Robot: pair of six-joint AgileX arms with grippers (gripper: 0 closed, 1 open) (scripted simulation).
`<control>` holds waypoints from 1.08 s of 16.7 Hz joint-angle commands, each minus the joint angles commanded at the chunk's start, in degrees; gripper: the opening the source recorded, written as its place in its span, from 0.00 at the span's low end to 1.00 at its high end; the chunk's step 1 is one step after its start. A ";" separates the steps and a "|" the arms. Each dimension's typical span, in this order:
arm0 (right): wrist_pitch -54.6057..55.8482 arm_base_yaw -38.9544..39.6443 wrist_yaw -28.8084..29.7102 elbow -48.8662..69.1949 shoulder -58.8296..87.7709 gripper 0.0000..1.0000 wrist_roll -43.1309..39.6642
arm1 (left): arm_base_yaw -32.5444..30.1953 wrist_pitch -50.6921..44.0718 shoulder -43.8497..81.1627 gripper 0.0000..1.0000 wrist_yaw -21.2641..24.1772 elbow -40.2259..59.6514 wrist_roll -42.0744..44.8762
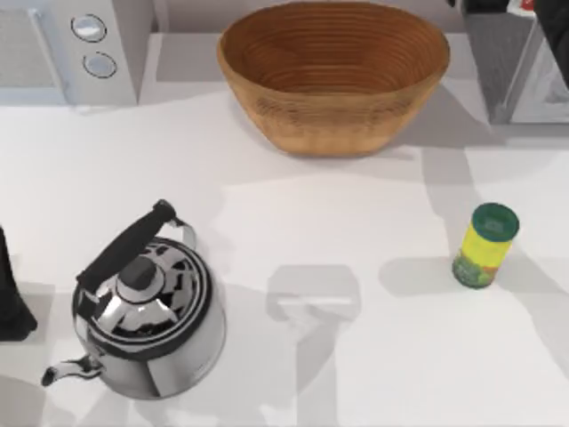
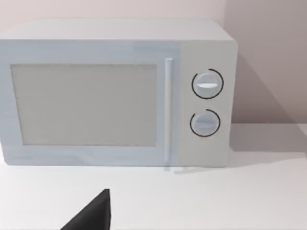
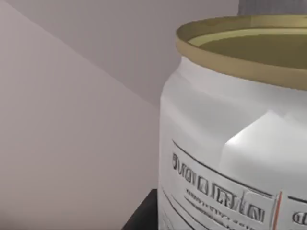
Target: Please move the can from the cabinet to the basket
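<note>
The small silver metal can, close before the right tool whose state I cannot tell, looks light, rigid and slippery, best gripped mid-body.

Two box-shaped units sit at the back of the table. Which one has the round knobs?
The white microwave at the back left: two round knobs sit beside its door. The grey cabinet at the back right shows no knobs.

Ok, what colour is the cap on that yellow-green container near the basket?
Dark green cap, clearest in the top view.
</note>
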 joint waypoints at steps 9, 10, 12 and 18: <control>9.84 9.92 10.29 23.19 32.59 0.00 0.36 | 0.00 0.00 0.00 1.00 0.00 0.00 0.00; 10.41 10.48 10.86 24.50 34.44 0.00 0.39 | 0.00 0.00 0.00 1.00 0.00 0.00 0.00; 11.14 11.22 11.60 26.21 36.78 0.00 0.42 | 0.00 0.00 0.00 1.00 0.00 0.00 0.00; 11.17 11.10 11.59 26.09 37.37 0.00 0.55 | 0.00 0.00 0.00 1.00 0.00 0.00 0.00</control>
